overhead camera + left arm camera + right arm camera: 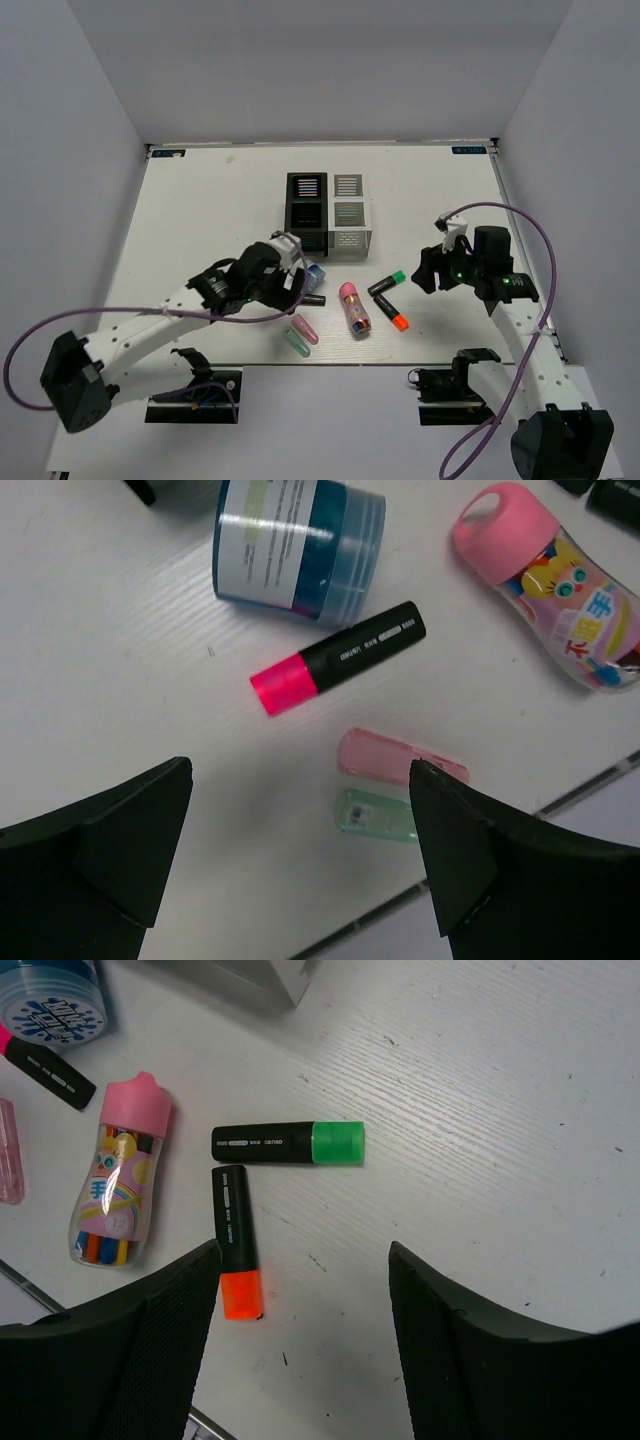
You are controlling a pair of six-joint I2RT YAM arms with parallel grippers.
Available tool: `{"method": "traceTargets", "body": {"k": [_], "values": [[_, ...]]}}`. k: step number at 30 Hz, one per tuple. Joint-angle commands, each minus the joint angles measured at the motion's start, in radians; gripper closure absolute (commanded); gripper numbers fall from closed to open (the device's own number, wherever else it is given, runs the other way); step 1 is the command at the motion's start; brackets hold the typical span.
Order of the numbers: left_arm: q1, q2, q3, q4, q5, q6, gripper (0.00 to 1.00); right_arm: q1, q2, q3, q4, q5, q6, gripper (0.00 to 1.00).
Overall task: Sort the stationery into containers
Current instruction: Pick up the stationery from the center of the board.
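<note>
The black box (306, 205) and the white box (350, 215) stand side by side at mid-table. My left gripper (290, 285) is open and empty above the table (300, 770), near the blue jar (300, 545), the pink-capped marker (338, 658), the pink capsule (400, 757) and the green capsule (375, 813). The pink clear tube (354, 308) lies to their right. My right gripper (428, 270) is open and empty (305, 1255), just right of the green-capped marker (288, 1144) and the orange-capped marker (235, 1242).
The table's near edge (330, 363) runs just below the capsules and the tube. The white table surface (200, 200) is walled in on three sides. A purple cable (530, 240) loops over the right arm.
</note>
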Motion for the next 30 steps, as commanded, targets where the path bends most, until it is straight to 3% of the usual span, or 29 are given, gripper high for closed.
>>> {"method": "traceTargets", "body": {"k": [1,6,12,30], "values": [[-0.028,0.132,0.083,0.069,-0.055,0.176,0.00,0.003,0.012,0.059,-0.028,-0.030,-0.008,0.29],[-0.065,0.282,0.160,0.138,-0.103,0.286,0.00,0.003,0.021,0.068,-0.042,-0.029,-0.008,0.26],[-0.057,0.452,0.304,0.106,-0.125,0.297,0.00,0.006,0.021,0.078,-0.049,-0.036,-0.005,0.25],[0.022,0.619,0.300,0.172,-0.088,0.248,0.02,0.006,0.026,0.076,-0.055,-0.042,-0.009,0.24]]}}
